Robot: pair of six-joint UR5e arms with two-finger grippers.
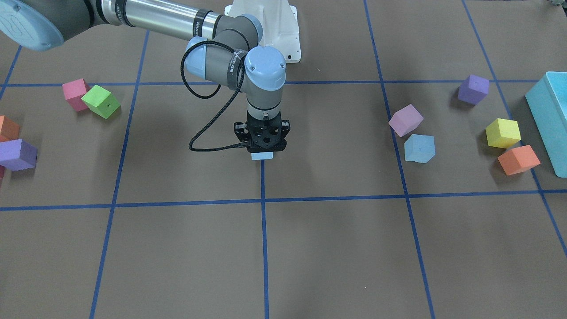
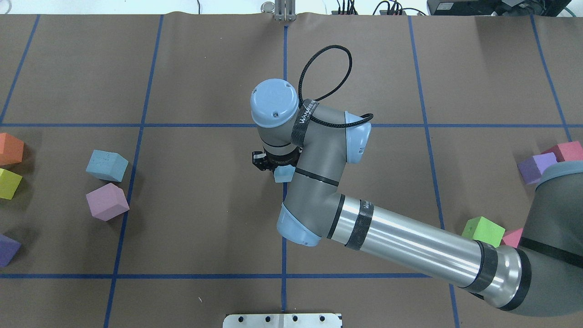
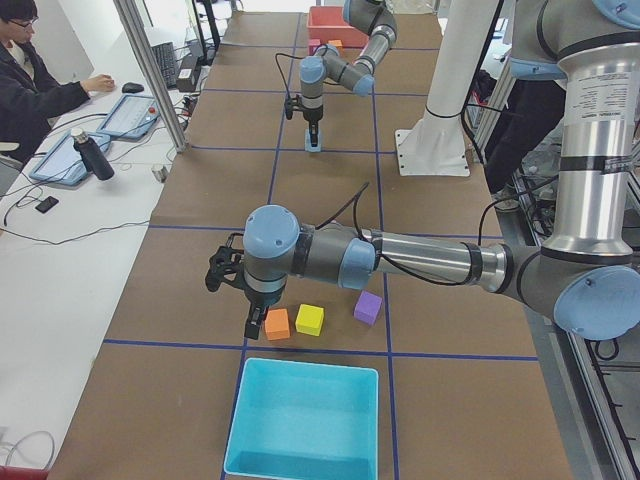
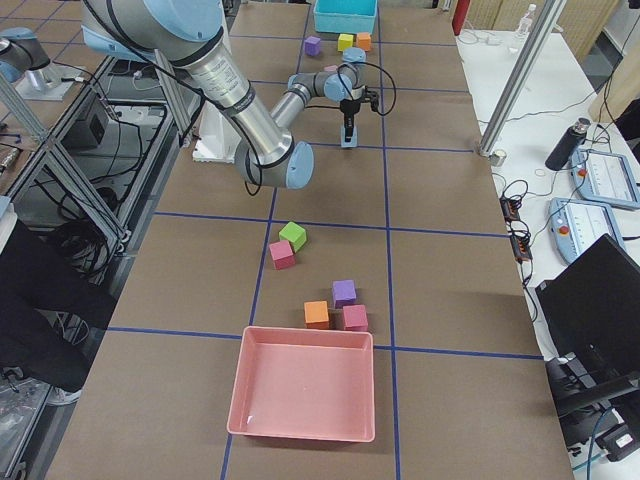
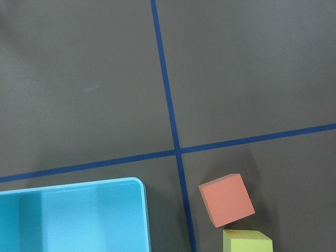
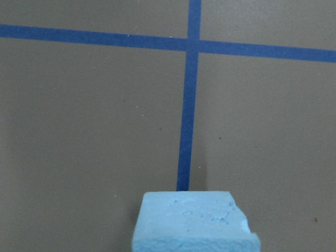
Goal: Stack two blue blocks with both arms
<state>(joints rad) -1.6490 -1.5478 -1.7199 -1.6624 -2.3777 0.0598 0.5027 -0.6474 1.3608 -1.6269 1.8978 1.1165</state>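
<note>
My right gripper (image 1: 262, 150) is shut on a pale blue block (image 1: 261, 156) at the table's middle, on the centre tape line and very low over the table. The block also shows in the overhead view (image 2: 283, 174) and fills the bottom of the right wrist view (image 6: 191, 223). The second blue block (image 1: 419, 148) lies free on my left side, beside a lilac cube (image 1: 405, 120); it also shows in the overhead view (image 2: 106, 165). My left gripper (image 3: 242, 302) shows only in the exterior left view, above an orange cube (image 3: 277, 323); I cannot tell if it is open.
A teal box (image 1: 551, 115) stands at the far left end, with yellow (image 1: 502, 133), orange (image 1: 518, 159) and purple (image 1: 473, 89) cubes near it. Green (image 1: 101, 101), pink (image 1: 75, 94) and purple (image 1: 17, 154) cubes lie on my right side. A pink tray (image 4: 300, 390) sits beyond them.
</note>
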